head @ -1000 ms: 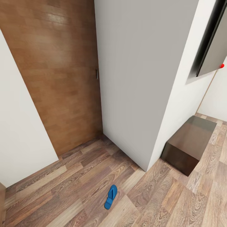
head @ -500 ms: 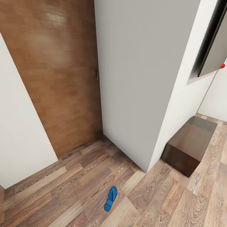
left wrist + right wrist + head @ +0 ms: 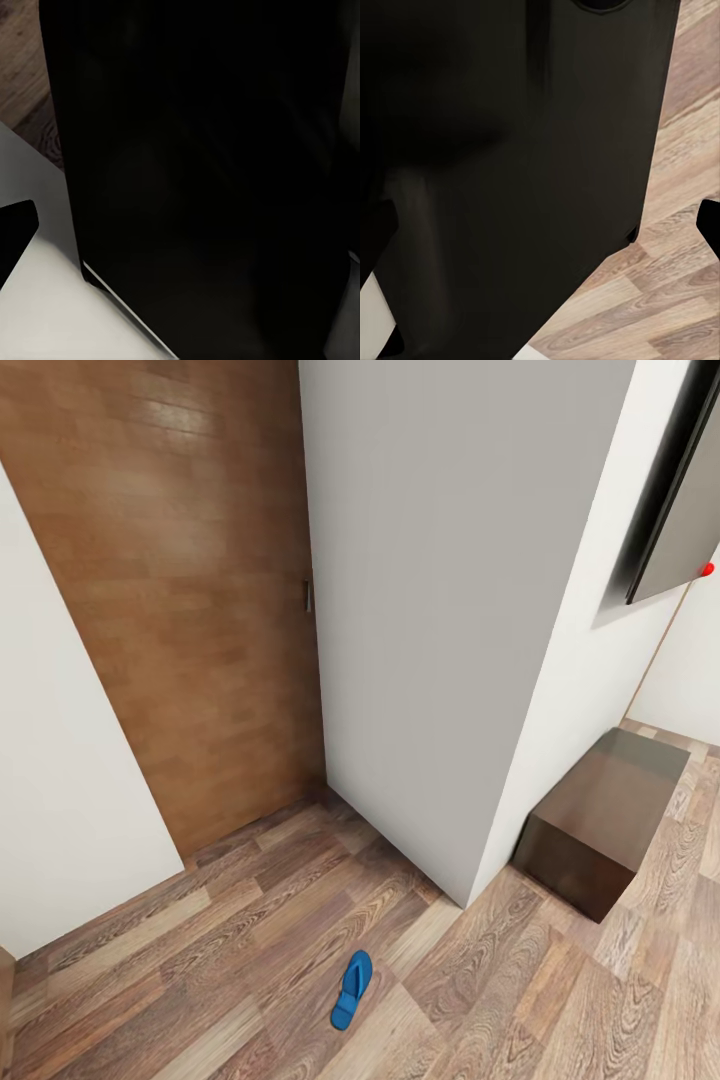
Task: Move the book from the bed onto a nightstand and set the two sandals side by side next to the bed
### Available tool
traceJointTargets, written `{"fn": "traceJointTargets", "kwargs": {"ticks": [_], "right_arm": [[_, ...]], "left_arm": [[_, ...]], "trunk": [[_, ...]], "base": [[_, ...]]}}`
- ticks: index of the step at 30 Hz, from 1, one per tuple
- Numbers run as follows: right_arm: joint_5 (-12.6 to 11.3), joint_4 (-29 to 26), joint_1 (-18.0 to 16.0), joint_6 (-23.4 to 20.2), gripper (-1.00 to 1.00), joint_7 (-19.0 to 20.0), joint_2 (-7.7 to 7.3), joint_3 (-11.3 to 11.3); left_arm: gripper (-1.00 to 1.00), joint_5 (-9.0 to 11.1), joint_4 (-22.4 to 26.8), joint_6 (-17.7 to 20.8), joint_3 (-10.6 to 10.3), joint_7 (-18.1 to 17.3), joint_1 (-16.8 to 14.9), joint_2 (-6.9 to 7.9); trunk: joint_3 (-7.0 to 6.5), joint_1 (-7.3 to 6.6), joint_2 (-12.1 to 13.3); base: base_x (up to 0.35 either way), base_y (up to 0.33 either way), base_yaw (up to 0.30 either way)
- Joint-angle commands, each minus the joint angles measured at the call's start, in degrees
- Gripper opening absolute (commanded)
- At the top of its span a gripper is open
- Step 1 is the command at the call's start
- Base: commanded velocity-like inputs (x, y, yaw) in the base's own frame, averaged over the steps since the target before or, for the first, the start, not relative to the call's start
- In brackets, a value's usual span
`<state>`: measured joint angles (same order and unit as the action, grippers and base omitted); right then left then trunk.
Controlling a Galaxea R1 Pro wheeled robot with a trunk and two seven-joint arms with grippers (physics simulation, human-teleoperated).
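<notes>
One bright blue sandal (image 3: 351, 988) lies flat on the wood-plank floor (image 3: 250, 960), low in the head view, just in front of a white wall corner (image 3: 460, 660). A low dark-brown glossy cabinet (image 3: 600, 815) that looks like a nightstand stands to the right of that corner, against the wall. The book and the bed are out of view. The left wrist view holds a dark body panel (image 3: 202, 165) with a black tip (image 3: 15, 236) at the edge. A similar dark panel (image 3: 510, 165) takes up most of the right wrist view, with plank floor (image 3: 660, 300) beside it.
A brown wooden door (image 3: 190, 590) stands shut at the back left, with a white wall (image 3: 60, 780) to its left. A dark-framed panel (image 3: 675, 490) hangs on the wall at the upper right. Open floor stretches around the sandal.
The head view has shifted very slightly. The sandal and the cabinet lie where they were.
</notes>
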<state>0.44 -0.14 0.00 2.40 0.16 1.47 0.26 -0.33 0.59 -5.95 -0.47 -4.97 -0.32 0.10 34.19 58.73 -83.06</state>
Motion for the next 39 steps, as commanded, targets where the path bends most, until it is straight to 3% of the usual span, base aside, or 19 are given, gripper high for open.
{"fn": "traceJointTargets", "kwargs": {"ticks": [1,39], "right_arm": [[0.1,0.0,0.0,0.1,1.00,0.0,0.01,0.0],[0.1,0.0,0.0,0.1,1.00,0.0,-0.06,0.0]], "left_arm": [[1.00,0.0,-0.1,-0.2,0.0,-0.1,0.0,0.01],[1.00,0.0,0.0,-0.2,0.0,-0.1,0.0,-0.01]], "trunk": [[0.04,0.00,0.0],[0.04,0.00,0.0]], "base": [[0.000,0.000,0.000],[0.024,0.009,0.000]]}}
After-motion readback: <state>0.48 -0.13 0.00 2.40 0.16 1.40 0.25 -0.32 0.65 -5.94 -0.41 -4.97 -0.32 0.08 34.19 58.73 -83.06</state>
